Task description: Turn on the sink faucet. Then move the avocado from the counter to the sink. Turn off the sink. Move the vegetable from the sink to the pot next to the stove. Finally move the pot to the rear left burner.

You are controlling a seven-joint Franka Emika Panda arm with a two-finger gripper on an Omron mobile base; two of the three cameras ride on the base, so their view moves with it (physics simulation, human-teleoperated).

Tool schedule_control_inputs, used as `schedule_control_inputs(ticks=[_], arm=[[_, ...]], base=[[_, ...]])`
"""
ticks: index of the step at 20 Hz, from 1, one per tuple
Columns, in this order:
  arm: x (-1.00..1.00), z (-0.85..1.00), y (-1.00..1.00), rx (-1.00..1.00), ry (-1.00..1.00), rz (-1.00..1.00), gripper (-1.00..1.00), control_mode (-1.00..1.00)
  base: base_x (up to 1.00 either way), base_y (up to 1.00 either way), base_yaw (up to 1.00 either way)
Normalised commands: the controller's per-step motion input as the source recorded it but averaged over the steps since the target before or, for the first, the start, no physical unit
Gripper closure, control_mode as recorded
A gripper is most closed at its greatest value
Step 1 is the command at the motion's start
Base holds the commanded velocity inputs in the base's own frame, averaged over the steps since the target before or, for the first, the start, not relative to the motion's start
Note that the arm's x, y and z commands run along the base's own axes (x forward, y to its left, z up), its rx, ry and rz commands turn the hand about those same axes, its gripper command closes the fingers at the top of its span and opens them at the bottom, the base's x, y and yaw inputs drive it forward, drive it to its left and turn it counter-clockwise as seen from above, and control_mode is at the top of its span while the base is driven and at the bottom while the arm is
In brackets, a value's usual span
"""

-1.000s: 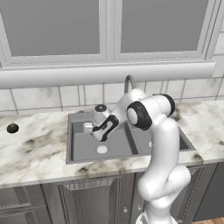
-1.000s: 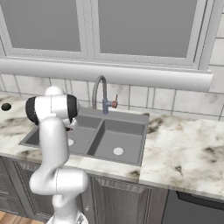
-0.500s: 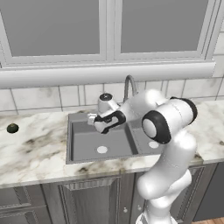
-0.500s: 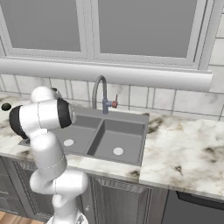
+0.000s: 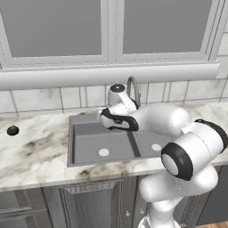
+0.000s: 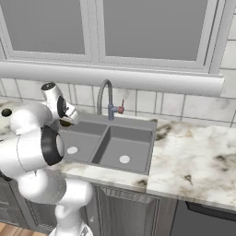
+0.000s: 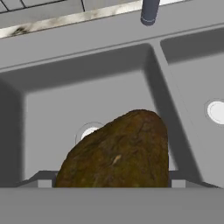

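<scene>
My gripper (image 7: 111,180) is shut on the avocado (image 7: 118,153), a brownish-olive lump held between both fingers. It hangs over the left basin of the grey sink (image 7: 87,83), above the pale drain (image 7: 87,131). From the right base view the avocado (image 6: 65,122) shows as a small dark spot at the gripper (image 6: 67,120), over the sink's (image 6: 152,138) back left corner. In the left base view the gripper (image 5: 103,119) sits just left of the sink faucet (image 5: 133,91). The faucet (image 6: 105,94) stands behind the basin divider. The counter (image 5: 35,153) surrounds the sink.
A darker green-black ball (image 5: 13,130) lies on the counter left of the sink, also seen as the ball (image 6: 6,112) at the far left. The faucet's small side lever (image 6: 120,109) has a red tip. Windows and a tiled wall run behind.
The arm's elbow has swung forward and to the right. The hand with the avocado has shifted slightly right and stays over the left basin.
</scene>
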Motion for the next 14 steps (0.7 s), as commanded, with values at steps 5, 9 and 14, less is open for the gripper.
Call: schedule_control_inputs(ticks=[5,9,14], arm=[[-0.51,0.67,-0.28,-0.02,0.00,-0.02,1.00,-1.00],[-0.57,0.24,-0.13,-0.01,-0.01,-0.03,1.00,-1.00],[-0.05,0.00,0.00,0.00,0.00,0.00,1.00,-1.00]], base=[[0.00,0.00,0.00],[0.00,0.00,0.00],[0.00,0.00,0.00]])
